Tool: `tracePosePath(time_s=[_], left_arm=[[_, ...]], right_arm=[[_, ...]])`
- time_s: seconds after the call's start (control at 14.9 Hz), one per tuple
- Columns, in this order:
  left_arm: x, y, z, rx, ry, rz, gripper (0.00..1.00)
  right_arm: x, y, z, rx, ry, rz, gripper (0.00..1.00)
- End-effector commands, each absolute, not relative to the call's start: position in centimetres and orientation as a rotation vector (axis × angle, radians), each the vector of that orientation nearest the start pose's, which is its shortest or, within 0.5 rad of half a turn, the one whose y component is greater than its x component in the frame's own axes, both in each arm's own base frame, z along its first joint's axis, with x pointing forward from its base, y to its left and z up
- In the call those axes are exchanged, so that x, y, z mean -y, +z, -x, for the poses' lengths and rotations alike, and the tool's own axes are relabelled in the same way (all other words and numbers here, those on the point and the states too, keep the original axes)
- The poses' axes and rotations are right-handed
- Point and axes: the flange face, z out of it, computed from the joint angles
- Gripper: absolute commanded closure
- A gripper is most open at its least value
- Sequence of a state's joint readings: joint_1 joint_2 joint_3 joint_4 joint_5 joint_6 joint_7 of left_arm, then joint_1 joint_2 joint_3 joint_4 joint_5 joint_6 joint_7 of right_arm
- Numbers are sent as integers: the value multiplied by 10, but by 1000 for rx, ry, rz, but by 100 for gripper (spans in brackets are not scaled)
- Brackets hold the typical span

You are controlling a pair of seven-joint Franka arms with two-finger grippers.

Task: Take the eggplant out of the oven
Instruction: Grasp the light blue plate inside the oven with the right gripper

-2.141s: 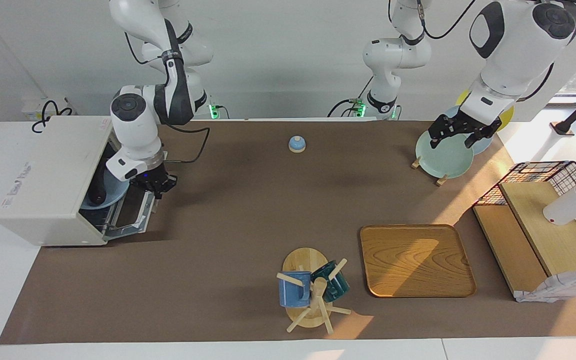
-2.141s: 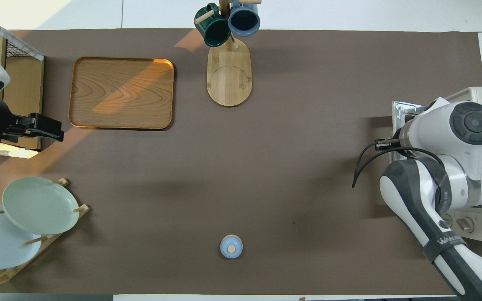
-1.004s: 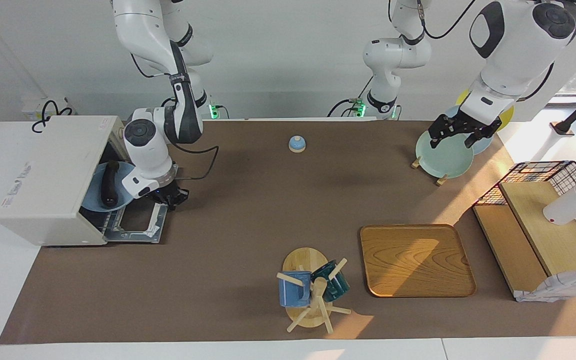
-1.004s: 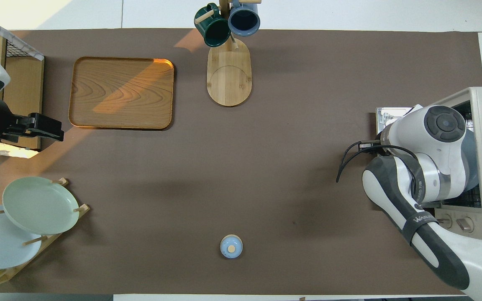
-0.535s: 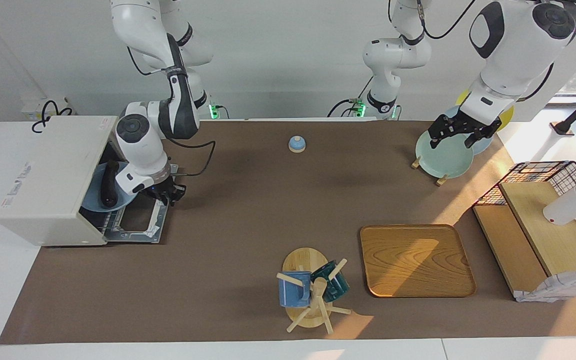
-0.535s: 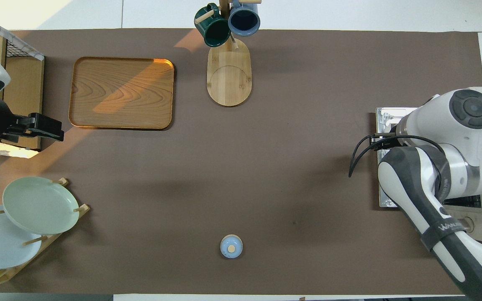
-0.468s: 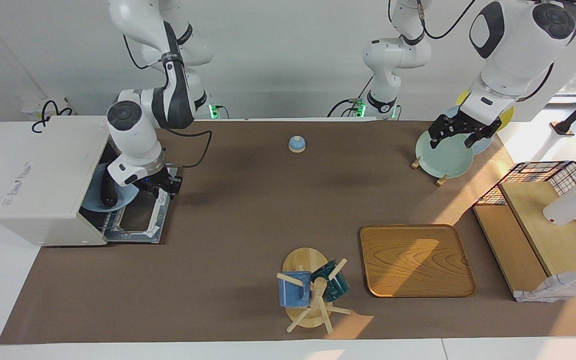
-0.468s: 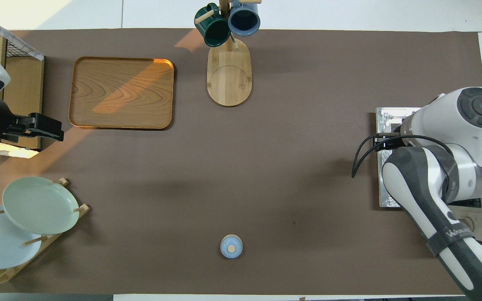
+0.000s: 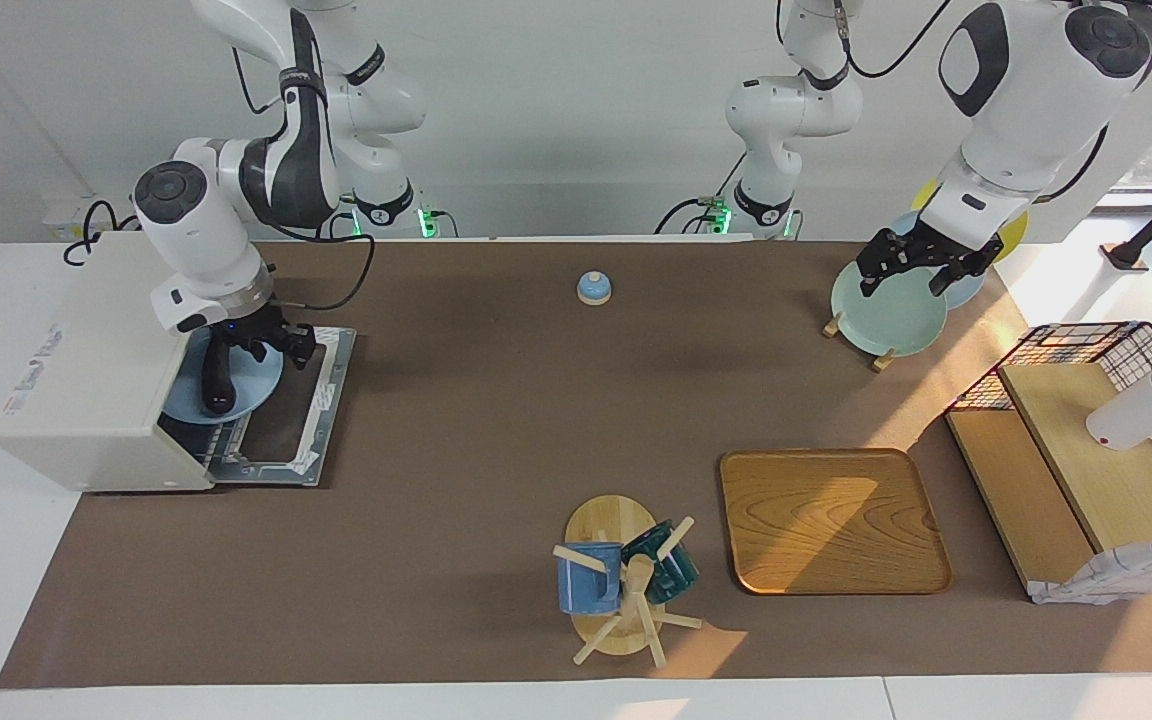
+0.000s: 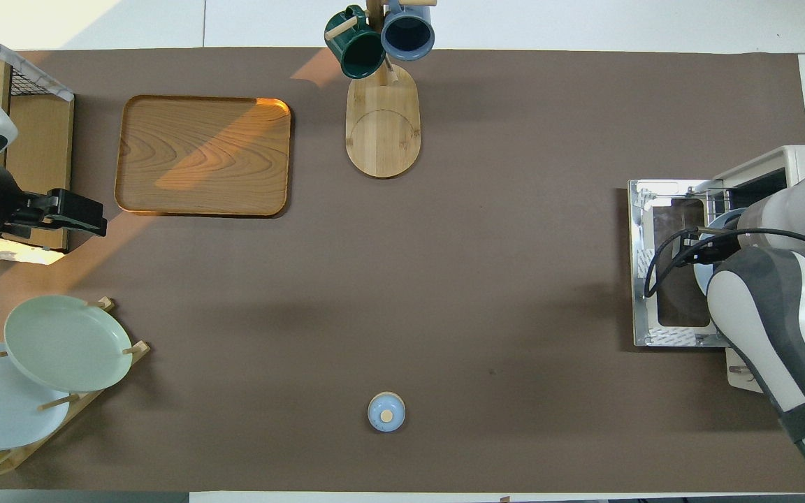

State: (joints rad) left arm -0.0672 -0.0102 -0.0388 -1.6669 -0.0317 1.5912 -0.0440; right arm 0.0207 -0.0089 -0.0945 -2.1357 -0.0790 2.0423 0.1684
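The white oven (image 9: 86, 380) stands at the right arm's end of the table, and its glass door (image 9: 286, 420) lies folded down flat. A light blue plate (image 9: 258, 388) sits in the oven's mouth with the dark eggplant (image 9: 218, 385) lying on it. My right gripper (image 9: 258, 345) hangs over the plate, at the eggplant's end nearer to the robots. In the overhead view the oven (image 10: 804, 164) and its door (image 10: 668, 279) show, but the right arm hides the eggplant. My left gripper (image 9: 904, 272) waits, open, over the plate rack.
A small blue bell (image 9: 594, 288) sits near the robots. A plate rack (image 9: 886, 320) with a green plate, a wooden tray (image 9: 833, 520), a mug tree (image 9: 621, 585) and a wire shelf (image 9: 1086, 450) stand toward the left arm's end.
The oven door has come down from half open to flat. My right gripper has moved from the door's handle edge to over the plate and eggplant. The left arm has not moved.
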Motion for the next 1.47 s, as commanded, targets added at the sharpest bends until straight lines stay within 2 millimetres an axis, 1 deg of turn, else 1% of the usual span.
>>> tracePosePath(time_s=[0.0, 0.13, 0.2, 0.33, 0.6, 0.74, 0.87, 0.94, 1.0, 1.07, 1.27, 1.34, 1.41], left_arm=[[59, 592, -544, -97, 101, 3167, 0], [59, 592, -544, -97, 101, 3167, 0], [59, 592, -544, -97, 101, 3167, 0], [59, 592, -544, -97, 101, 3167, 0], [59, 592, -544, -95, 101, 3167, 0], [59, 592, -544, -97, 101, 3167, 0], [59, 592, -544, -97, 101, 3167, 0], [59, 592, -544, -97, 101, 3167, 0], [59, 592, -544, -97, 101, 3167, 0], [59, 592, -544, -97, 101, 3167, 0], [59, 592, -544, -97, 101, 3167, 0], [59, 592, -544, -97, 101, 3167, 0], [59, 592, -544, -97, 101, 3167, 0]], right_arm=[[41, 395, -514, -294, 91, 3197, 50], [41, 392, -513, -282, 89, 3199, 51], [43, 390, -513, -240, 91, 3201, 51], [54, 387, -513, -191, 100, 3204, 51], [54, 383, -510, -170, 96, 3209, 51], [53, 370, -501, -121, 51, 3220, 58], [54, 368, -498, -46, 42, 3260, 63], [54, 368, -498, 27, 43, 3288, 70], [54, 369, -497, 79, 54, 3306, 82], [55, 368, -497, 96, 63, 3313, 100], [49, 369, -497, 161, 82, 3339, 100], [41, 373, -499, 184, 102, 3342, 100], [25, 382, -507, 224, 104, 3346, 100]])
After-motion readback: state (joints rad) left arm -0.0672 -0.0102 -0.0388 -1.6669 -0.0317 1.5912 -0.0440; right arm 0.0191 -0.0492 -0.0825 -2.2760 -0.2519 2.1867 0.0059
